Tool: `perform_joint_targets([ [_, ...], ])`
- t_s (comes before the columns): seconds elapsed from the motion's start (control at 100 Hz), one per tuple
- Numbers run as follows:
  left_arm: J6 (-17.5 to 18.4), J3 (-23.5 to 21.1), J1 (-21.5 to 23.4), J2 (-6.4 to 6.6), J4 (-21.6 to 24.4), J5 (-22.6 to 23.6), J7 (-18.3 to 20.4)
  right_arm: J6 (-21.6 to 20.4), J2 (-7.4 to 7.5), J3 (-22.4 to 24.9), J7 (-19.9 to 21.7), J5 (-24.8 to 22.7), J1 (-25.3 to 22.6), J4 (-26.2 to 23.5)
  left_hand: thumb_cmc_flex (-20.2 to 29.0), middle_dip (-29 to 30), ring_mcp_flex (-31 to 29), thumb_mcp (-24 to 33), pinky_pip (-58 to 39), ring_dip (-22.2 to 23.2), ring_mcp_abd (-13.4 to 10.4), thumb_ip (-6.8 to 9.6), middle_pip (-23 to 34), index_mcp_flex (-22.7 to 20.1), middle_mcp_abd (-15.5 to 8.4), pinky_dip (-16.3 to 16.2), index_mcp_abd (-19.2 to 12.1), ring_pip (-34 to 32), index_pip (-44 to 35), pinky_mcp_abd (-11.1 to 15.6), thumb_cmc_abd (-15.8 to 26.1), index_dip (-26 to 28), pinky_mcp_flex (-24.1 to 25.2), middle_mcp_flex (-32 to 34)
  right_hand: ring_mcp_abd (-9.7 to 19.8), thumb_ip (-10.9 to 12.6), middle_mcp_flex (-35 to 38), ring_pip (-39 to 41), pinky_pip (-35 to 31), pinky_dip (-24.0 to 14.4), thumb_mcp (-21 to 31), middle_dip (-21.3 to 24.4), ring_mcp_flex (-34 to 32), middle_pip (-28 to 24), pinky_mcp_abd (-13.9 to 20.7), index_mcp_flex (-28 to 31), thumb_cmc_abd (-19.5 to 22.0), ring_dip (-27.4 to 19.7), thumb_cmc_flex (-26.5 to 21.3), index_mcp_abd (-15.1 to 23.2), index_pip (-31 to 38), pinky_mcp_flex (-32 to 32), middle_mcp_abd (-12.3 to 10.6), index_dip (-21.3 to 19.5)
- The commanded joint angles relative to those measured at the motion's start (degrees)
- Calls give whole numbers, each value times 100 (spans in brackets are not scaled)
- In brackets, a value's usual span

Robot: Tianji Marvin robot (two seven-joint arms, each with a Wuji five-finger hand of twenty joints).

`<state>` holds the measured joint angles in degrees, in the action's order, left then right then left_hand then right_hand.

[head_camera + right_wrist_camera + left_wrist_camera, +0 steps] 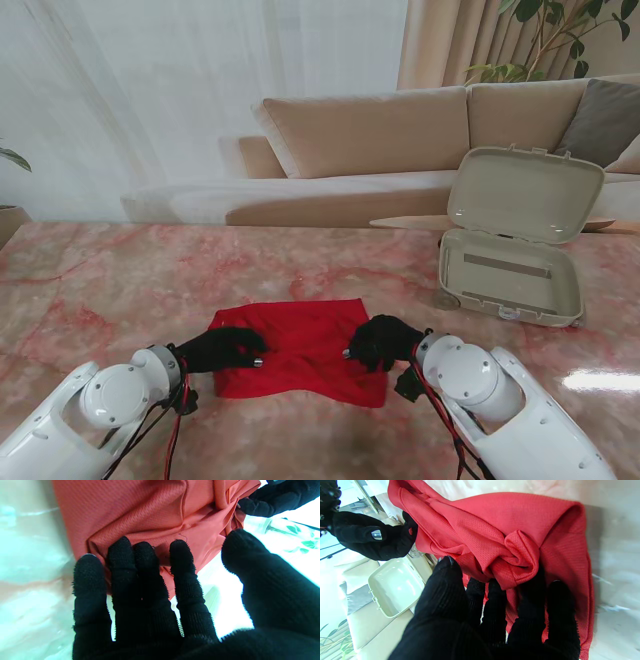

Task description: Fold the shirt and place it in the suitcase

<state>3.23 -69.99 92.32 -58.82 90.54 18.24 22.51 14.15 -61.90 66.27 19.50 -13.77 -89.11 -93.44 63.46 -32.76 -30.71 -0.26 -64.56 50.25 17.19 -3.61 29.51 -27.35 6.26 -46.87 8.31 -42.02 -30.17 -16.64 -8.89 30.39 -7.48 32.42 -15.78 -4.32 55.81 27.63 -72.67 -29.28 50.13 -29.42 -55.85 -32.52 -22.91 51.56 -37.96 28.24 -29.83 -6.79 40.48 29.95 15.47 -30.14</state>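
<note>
Our left hand point(222, 349) fingers point(495, 597) are curled under a bunched fold of the red shirt point(300, 345), part open, not clamped on it, at the shirt's left edge. Our right hand point(385, 342) fingers point(181, 555) press into the right edge with the thumb held apart; cloth sits against the fingertips, but whether they pinch it or just push we cannot tell for sure. It reads as touching, not yet a hold.

The shirt lies mid-worktop point(120, 290) between both hands, partly folded, rumpled near the left hand, flatter toward the far edge. The suitcase point(515, 270) stands open, lid up, farther from us and to the right, well apart from the shirt. A sofa point(400, 140) sits behind the worktop.

Step looks like mid-fold, packing not begun.

Risks:
- The left hand is open at a wad, not a clean edge, so layers could slip out and undo the fold.
- If only one hand grips the cloth, a lift would be lopsided and the shirt would sag.
- It is a long carry to the suitcase, so the loose cloth could drag on the worktop or catch the case rim.
</note>
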Motion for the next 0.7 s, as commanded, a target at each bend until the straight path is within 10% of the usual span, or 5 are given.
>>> perform_joint_targets([
  [0.0,-14,143,59,-63,-225,12,91,76,73,96,79,-37,-106,-25,14,299,153,-89,567,-518,159,101,-424,-68,697,389,133,1010,4,-46,272,-69,34,-65,-197,13,147,-76,-74,96,-130,-55,14,6,-32,178,-12,-162,-87,168,121,-8,-11,66],
  [0.69,-41,-592,554,-131,768,234,-258,146,46,906,-161,-285,-684,-814,-28,360,139,-96,571,-590,169,106,-499,-21,727,424,104,1076,116,-55,308,-93,37,-52,-243,206,5,762,-328,-228,-514,-189,-71,-80,34,159,378,400,26,74,-416,-21,55,-307],
])
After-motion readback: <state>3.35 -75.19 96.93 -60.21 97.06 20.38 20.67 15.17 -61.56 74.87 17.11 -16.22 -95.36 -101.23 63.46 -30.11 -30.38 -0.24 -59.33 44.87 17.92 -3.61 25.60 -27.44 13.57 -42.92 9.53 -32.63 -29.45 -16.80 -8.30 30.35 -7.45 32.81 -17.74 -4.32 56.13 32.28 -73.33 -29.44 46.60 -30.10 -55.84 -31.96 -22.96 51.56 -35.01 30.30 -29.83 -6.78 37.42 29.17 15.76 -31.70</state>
